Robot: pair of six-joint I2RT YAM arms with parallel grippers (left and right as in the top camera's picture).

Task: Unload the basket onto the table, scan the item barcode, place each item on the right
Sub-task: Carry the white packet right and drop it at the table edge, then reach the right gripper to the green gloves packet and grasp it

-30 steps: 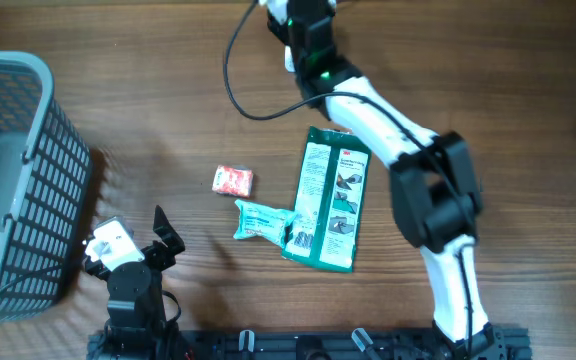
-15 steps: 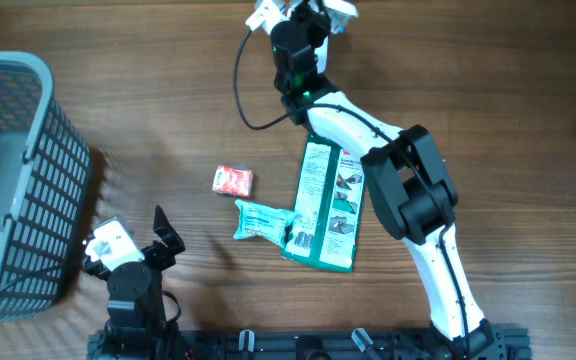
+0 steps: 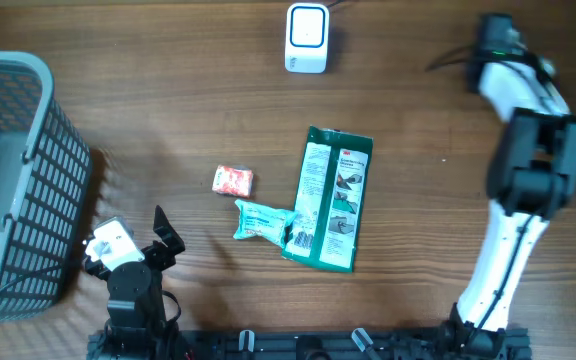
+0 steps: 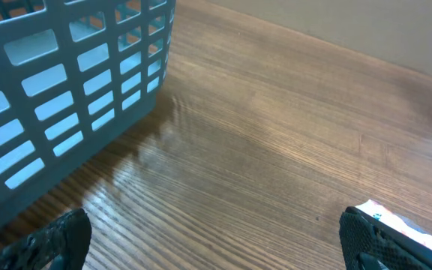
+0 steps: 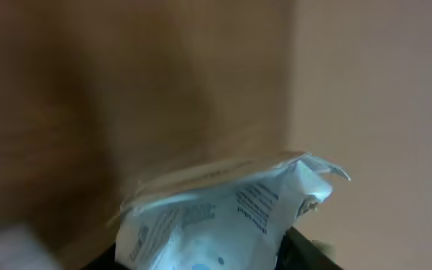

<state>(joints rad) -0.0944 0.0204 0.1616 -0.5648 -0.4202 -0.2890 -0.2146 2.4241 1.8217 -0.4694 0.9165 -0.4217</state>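
The right gripper (image 3: pixel 494 30), near the far right corner of the worktop (image 3: pixel 148 90), grips a white-blue packet (image 5: pixel 227 214). The left gripper (image 3: pixel 165 236) rests wide open at the near edge. The right one should set the packet down on the right side, away from the scanner (image 3: pixel 306 38) at the far edge.

L arm (image 3: pixel 133 290): low at near edge of table, wrist compact over base. L gripper (image 3: pixel 166 230) pts away from base, jaws fully apart; both fingertips (image 4: pixel 62 240) at edges of wrist view, nothing betw. them.

R arm (image 3: pixel 523 170): stretched far out along R side, elbow bent, wrist at far edge. R gripper (image 5: pixel 201 259) clamped on a packet (image 5: pixel 223 214); view blurred.
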